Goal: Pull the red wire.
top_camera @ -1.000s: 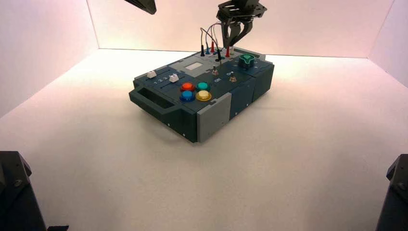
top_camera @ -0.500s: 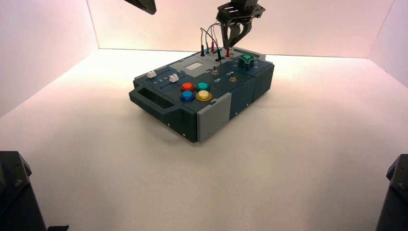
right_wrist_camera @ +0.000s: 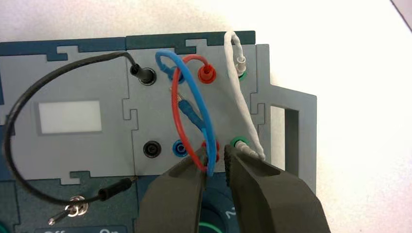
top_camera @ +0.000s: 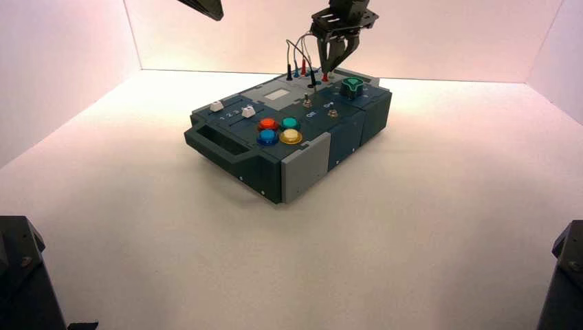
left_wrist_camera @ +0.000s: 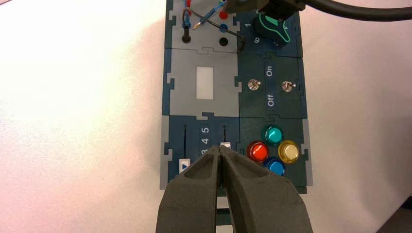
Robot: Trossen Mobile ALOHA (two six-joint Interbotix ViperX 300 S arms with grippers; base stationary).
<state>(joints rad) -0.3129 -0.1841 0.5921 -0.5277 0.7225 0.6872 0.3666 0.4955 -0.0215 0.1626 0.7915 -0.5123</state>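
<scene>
White tabletop (top_camera: 412, 227), white walls; box (top_camera: 289, 134) upper centre of the high view; red wire (right_wrist_camera: 176, 104) arches between two red sockets at its far end, long axis across the panel; right gripper (right_wrist_camera: 217, 160) narrowly parted around the near red plug; left gripper (left_wrist_camera: 221, 154) closed, empty, upper left.

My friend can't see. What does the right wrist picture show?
The right hand is open around the near plug of the red wire, which arches to a second red plug. Blue, black and white wires loop over the grey box panel.
</scene>
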